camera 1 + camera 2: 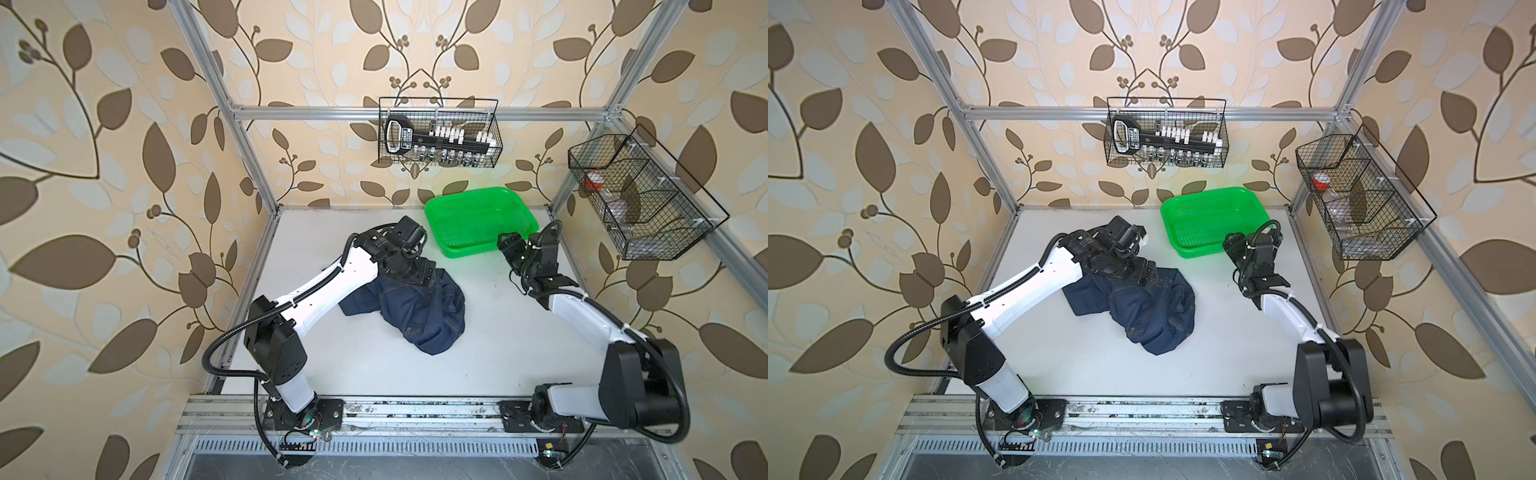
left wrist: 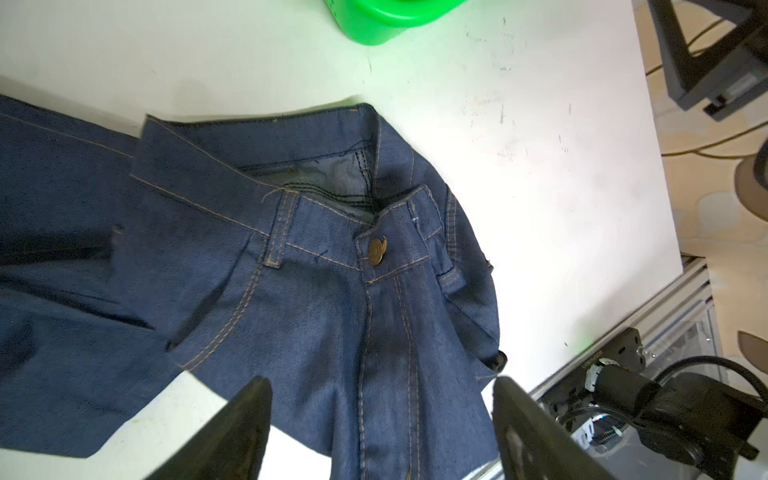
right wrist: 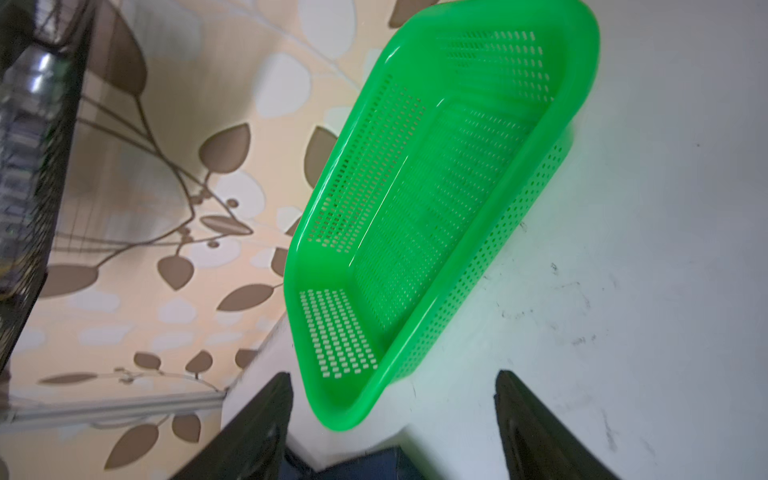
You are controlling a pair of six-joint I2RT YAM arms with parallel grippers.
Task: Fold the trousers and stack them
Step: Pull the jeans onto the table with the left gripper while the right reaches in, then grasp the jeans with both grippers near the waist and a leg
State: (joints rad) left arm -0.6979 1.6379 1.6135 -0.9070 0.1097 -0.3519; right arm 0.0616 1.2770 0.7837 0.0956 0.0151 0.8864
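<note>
The trousers are dark navy denim with tan stitching, lying crumpled in a heap mid-table in both top views. In the left wrist view the waistband, a brass button and the fly face up on the trousers. My left gripper hangs over the heap's back middle part. Its jaws stand wide apart with denim below them, gripping nothing. My right gripper is open and empty, apart from the trousers, at the near corner of the green basket.
The empty green basket sits at the table's back right. A wire basket with a tool hangs on the back rail. Another wire basket hangs on the right frame. A metal rail runs along the front.
</note>
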